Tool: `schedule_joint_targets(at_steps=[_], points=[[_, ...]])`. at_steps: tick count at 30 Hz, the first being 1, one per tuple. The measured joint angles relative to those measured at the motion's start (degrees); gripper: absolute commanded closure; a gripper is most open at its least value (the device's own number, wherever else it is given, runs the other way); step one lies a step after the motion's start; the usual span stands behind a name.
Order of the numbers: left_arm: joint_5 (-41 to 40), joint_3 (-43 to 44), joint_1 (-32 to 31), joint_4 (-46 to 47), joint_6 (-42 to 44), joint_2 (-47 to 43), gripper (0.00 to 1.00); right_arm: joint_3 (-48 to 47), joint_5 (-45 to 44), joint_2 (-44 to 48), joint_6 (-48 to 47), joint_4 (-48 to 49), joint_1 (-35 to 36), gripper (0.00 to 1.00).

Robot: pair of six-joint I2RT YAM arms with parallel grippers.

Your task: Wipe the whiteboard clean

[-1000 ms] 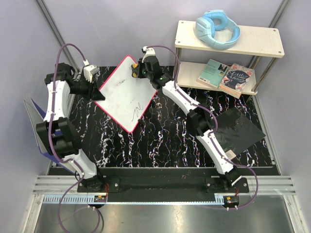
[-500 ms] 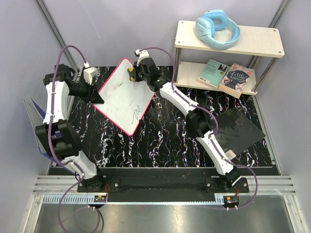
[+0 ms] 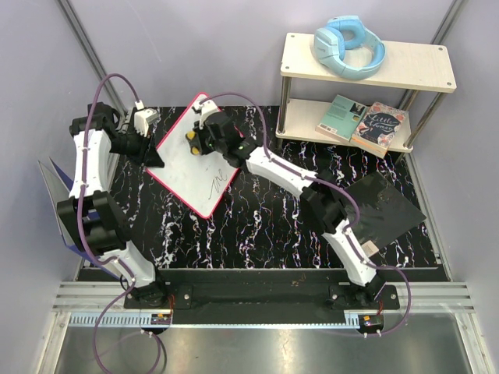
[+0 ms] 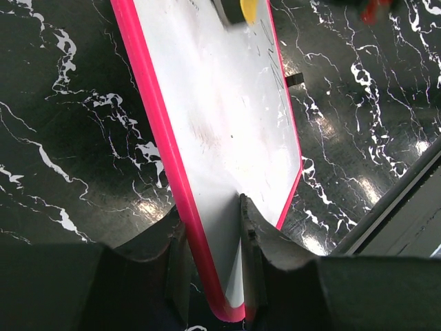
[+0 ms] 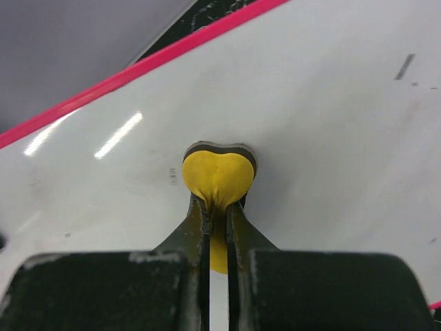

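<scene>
Left end effector (image 4: pixel 211 221) clamped on whiteboard (image 3: pixel 184 173) rim, upper left; right end effector (image 5: pixel 217 207) pinching yellow eraser (image 5: pixel 218 176), apparently pressed to board.

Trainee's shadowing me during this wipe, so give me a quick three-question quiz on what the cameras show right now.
1. True or false: the left gripper clamps, between its fingers, the rim of the whiteboard.
2. What does the right gripper hold? A) marker B) yellow eraser C) cloth
3. Fill in: the board is not blank; a dark ____ shows on it.
Key: 1 true; 2 B; 3 scribble.
</scene>
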State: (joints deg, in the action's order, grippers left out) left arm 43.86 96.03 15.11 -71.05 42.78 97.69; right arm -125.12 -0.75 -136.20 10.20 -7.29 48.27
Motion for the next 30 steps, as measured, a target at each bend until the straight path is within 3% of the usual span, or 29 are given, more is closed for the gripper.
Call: schedule_joint_targets(at_steps=[8,17,30], points=[[-0.63,0.39,0.13,0.46,-0.81,0.85,1.0,0.63,0.72,0.83,-0.35,0.61,3.65,1.0],[0.13,1.05,-0.17,2.12,-0.79,0.94,1.0,-5.7,-6.27,-0.96,2.75,-5.86,4.0,1.0],[2.49,1.14,-1.18,3.54,0.13,0.81,1.0,-21.79,-5.57,-10.56,7.74,-10.25,-6.86,1.0]])
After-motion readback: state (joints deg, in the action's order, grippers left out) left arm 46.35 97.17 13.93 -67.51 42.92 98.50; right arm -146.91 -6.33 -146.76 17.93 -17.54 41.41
